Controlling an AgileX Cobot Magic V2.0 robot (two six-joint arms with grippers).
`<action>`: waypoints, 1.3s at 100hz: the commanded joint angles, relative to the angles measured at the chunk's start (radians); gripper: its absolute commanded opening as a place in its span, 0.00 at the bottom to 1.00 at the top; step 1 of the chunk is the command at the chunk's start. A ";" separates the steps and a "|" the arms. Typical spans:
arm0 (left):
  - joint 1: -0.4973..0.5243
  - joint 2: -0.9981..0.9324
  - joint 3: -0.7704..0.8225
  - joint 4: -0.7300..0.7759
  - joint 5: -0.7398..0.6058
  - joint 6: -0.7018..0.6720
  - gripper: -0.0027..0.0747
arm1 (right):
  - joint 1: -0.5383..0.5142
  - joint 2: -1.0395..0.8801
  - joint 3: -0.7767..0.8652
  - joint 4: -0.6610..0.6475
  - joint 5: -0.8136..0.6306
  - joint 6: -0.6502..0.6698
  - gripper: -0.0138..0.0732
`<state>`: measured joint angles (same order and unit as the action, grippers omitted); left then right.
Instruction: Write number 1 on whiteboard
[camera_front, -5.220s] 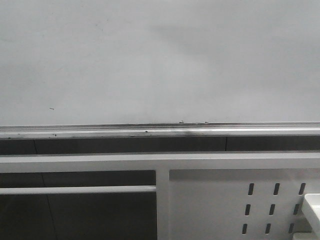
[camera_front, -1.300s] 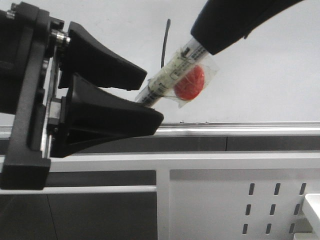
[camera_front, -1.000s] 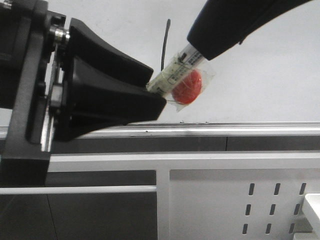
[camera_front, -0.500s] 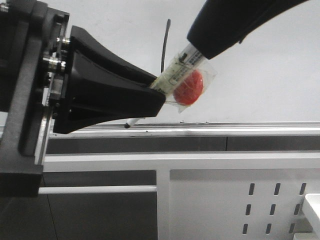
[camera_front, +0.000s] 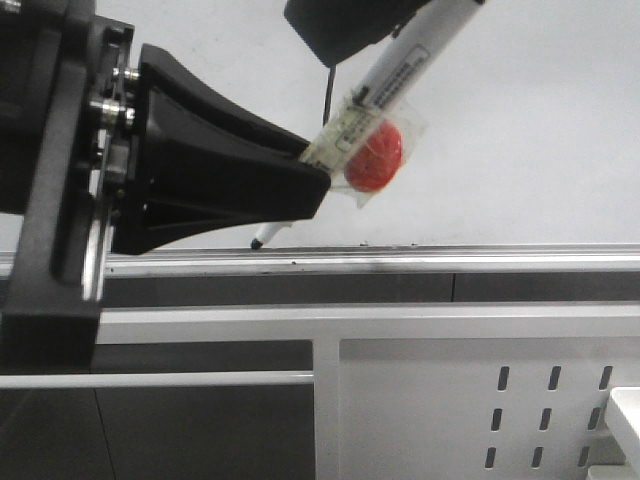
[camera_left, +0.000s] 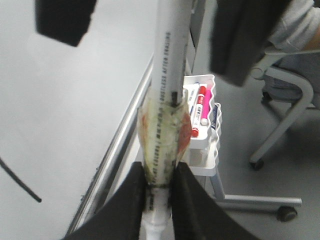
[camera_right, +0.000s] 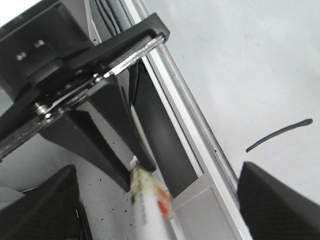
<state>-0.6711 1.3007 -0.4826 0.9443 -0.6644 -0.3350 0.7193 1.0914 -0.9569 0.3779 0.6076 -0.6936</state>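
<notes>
Black left gripper clamped on white marker pen with red magnet; right gripper has just let go, fingers apart. Thin black number 1 stroke already on pale grey whiteboard, near silver bottom rail; writing looks finished.

Pale grey-white whiteboard with silver rail, thin black number 1, white marker pen with black print, red magnet under clear tape, matte black left gripper
</notes>
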 joint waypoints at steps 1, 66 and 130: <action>-0.008 -0.018 -0.023 -0.097 -0.051 -0.013 0.01 | -0.005 -0.060 -0.034 0.005 -0.072 -0.011 0.79; -0.016 -0.018 0.322 -1.007 -0.625 0.265 0.01 | -0.005 -0.383 -0.019 -0.177 0.021 0.054 0.09; -0.177 0.097 0.292 -1.336 -0.696 0.335 0.01 | -0.005 -0.275 0.021 -0.186 0.012 0.052 0.09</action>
<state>-0.8405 1.4054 -0.1550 -0.3875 -1.1350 0.0000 0.7193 0.8091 -0.9093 0.1936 0.6910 -0.6425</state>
